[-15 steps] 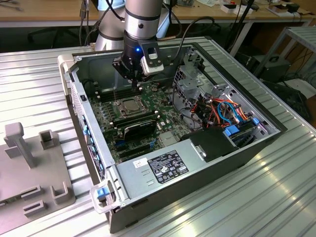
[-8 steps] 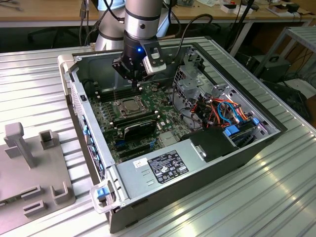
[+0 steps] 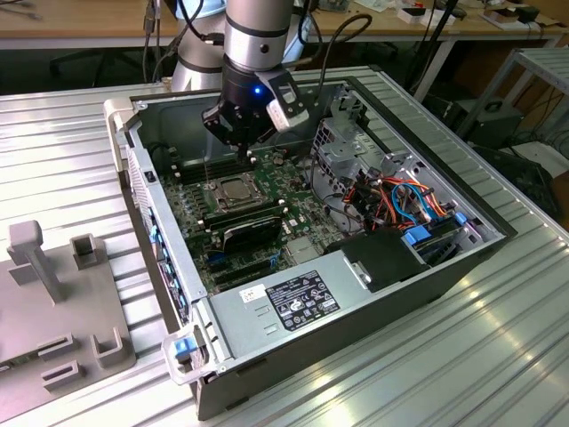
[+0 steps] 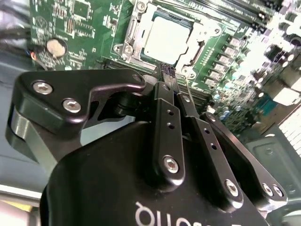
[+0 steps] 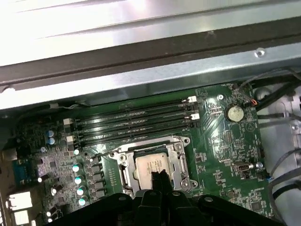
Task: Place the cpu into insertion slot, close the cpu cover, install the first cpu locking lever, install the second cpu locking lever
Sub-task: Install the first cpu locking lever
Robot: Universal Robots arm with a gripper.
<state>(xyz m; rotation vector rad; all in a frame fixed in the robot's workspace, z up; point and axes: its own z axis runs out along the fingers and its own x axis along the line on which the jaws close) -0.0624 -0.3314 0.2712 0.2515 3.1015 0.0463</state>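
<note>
In the exterior view my end effector [image 3: 238,142], closed empty as a narrow pusher I think, hangs at twelve o'clock from the seated cpu [image 3: 236,189].

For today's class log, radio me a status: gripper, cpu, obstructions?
Status: gripper shut, hovering just over the cpu. It sits in insertion slot, cpu cover down around it. Nothing in between.

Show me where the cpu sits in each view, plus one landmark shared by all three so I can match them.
Exterior view: the cpu lies mid-board, under the gripper.
Second wrist view: the cpu sits just past the gripper.
First wrist view: the cpu lies between the gripper and the long black memory slots.
Shared landmark: the silvery cover framing it.
</note>
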